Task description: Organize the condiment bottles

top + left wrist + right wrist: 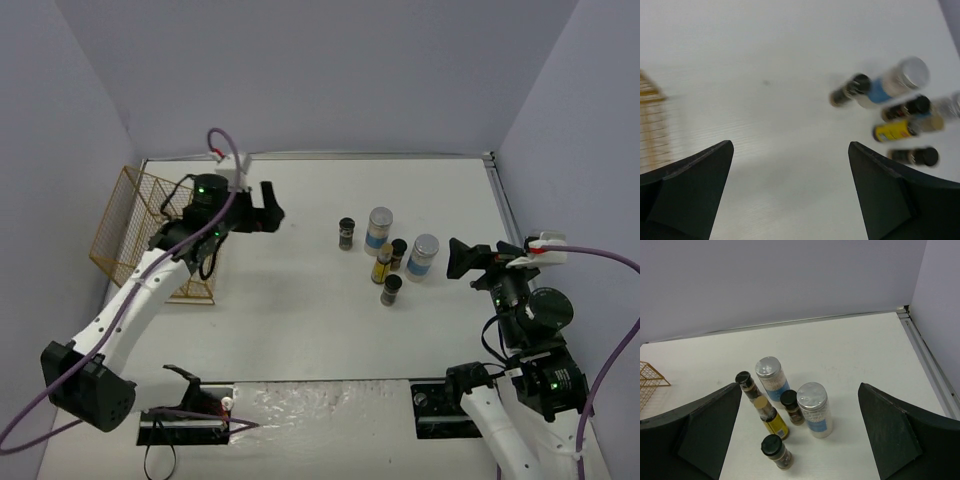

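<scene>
Several condiment bottles stand in a cluster right of the table's middle. Two tall clear grey-lidded jars with blue labels [378, 229] [423, 257] show, one yellow bottle [382, 264] and three short dark jars [346, 233] [398, 251] [391, 290]. A second yellow bottle is not in view. My left gripper [270, 208] is open and empty, left of the cluster. My right gripper [458, 260] is open and empty, just right of it. In the right wrist view the nearer clear jar [815, 410] and the yellow bottle [771, 417] stand ahead of the open gripper [800, 387].
A gold wire rack [150, 230] stands at the table's left edge, behind my left arm; its corner shows in the left wrist view [650, 125] and the right wrist view [650, 382]. Walls close the table on three sides.
</scene>
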{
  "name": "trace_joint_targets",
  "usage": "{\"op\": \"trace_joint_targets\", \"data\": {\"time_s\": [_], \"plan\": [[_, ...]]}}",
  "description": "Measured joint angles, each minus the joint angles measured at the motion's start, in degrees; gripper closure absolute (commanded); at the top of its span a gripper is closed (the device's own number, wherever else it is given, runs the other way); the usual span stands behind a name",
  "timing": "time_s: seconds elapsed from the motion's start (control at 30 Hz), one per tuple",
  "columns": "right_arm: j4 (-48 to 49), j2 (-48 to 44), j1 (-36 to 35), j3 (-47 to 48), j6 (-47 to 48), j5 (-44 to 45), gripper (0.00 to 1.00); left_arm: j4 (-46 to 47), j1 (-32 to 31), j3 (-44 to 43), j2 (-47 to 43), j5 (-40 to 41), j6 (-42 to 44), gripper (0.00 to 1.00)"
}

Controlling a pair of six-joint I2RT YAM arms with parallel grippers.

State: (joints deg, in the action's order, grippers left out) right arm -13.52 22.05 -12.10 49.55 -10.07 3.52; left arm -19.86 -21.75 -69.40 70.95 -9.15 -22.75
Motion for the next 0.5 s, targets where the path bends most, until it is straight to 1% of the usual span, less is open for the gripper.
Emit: {"op": "trace_joint_targets", "data": {"time_s": [0.03,0.17,0.33,0.5], "plan": [[0.0,0.4,0.0,0.2,0.0,0.0,0.00,2.4,-4.2,1.0,0.7,-1.1,0.6,0.03],[0.0,1.1,0.0,0.4,0.0,-0.6,0.00,10.4,-15.4,3.7,5.8,-3.4,2.1,0.03],[0.0,1.1,0.0,0.4,0.0,-1.0,0.00,18.2,-23.2,0.3,17.1,-3.6,4.7,0.03],[0.0,1.1,0.0,0.4,0.0,-1.2,0.00,22.7,-28.0,-6.2,25.6,-3.6,7.5,0.03]]}}
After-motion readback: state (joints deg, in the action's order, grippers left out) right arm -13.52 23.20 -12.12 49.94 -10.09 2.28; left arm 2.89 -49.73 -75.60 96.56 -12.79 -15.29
